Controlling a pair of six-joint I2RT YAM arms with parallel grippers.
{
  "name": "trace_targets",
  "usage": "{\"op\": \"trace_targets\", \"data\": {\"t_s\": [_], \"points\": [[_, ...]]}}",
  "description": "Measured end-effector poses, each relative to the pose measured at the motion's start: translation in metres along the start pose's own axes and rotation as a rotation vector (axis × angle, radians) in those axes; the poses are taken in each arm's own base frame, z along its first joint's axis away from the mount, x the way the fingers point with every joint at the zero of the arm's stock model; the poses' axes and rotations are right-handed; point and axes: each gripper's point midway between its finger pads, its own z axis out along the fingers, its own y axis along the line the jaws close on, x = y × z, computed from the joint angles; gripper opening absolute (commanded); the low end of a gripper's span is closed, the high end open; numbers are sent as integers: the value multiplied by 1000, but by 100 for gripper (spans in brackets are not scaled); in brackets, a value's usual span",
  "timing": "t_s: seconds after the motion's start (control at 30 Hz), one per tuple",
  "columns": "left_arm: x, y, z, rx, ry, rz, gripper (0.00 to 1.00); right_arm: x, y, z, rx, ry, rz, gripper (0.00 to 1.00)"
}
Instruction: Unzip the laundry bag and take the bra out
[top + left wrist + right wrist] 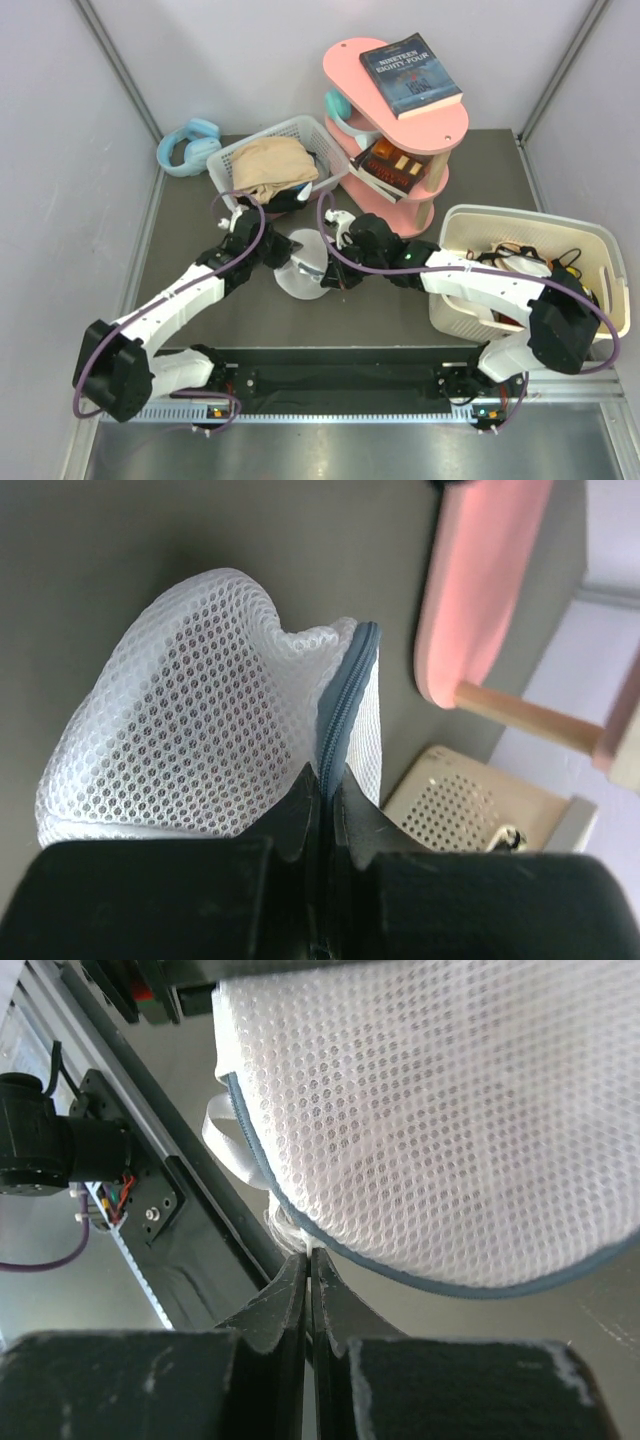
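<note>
- Dark grey table fills the scene, with the laundry bag at its middle, between both arms.
- Closed tight, the left gripper pinches the zipper band.
- Likewise closed, the right gripper nips something white at the bag's rim; whether it is the pull or fabric, I cannot tell.
- Where the zipper shows it looks shut, so I judge the unzipping is barely started and the bra, unseen, is still to come out.

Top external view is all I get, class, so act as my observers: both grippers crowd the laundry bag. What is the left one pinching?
Observer: The left gripper is shut on the blue-teal zipper band, which runs in between its fingers.
Operator: And the right one?
Observer: The right gripper is shut on a white bunch at the rim of the laundry bag, below a white loop.
</note>
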Motion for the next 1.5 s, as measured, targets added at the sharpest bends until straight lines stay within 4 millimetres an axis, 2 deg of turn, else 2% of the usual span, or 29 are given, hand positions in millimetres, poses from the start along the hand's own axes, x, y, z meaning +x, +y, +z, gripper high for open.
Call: {"op": "trace_targets", "data": {"t_s": [0.07, 0.1, 0.17, 0.2, 0.27, 0.33, 0.47, 0.7, 0.87, 1.03, 1.17, 1.33, 1.43, 1.5], "points": [[4, -13, 3, 46, 31, 45, 2, 2, -2, 0, 7, 7, -1, 0], [6, -18, 4, 66, 45, 66, 17, 2, -2, -1, 10, 10, -3, 0], [10, -24, 5, 86, 69, 107, 35, 2, -2, -1, 11, 9, -5, 0], [11, -26, 6, 90, 81, 122, 59, 2, -2, -1, 10, 7, -6, 0], [14, -29, 5, 95, 103, 157, 71, 1, -2, -1, 8, 6, -6, 0], [16, -29, 2, 93, 119, 177, 78, 0, -1, 0, 6, 2, -4, 0], [16, -19, -12, 59, 126, 200, 81, -6, 3, 3, -8, -4, -1, 0], [12, -9, -57, 84, 98, 175, 82, -10, 11, 16, -27, 2, 0, 0], [17, 15, -60, 32, 112, 137, 83, -6, 24, 27, -49, 26, -21, 0], [21, 35, -54, -17, 121, 112, 83, 0, 40, 33, -78, 45, -50, 0], [22, 37, -43, -20, 121, 103, 83, 2, 47, 33, -94, 52, -60, 0], [28, 28, -11, -19, 154, 143, 83, 6, 42, 31, -66, 61, -72, 0], [32, 13, 8, 9, 186, 182, 84, 3, 40, 25, -44, 46, -77, 0], [33, -4, 18, 42, 200, 216, 85, -1, 37, 21, -22, 27, -82, 0]]}}
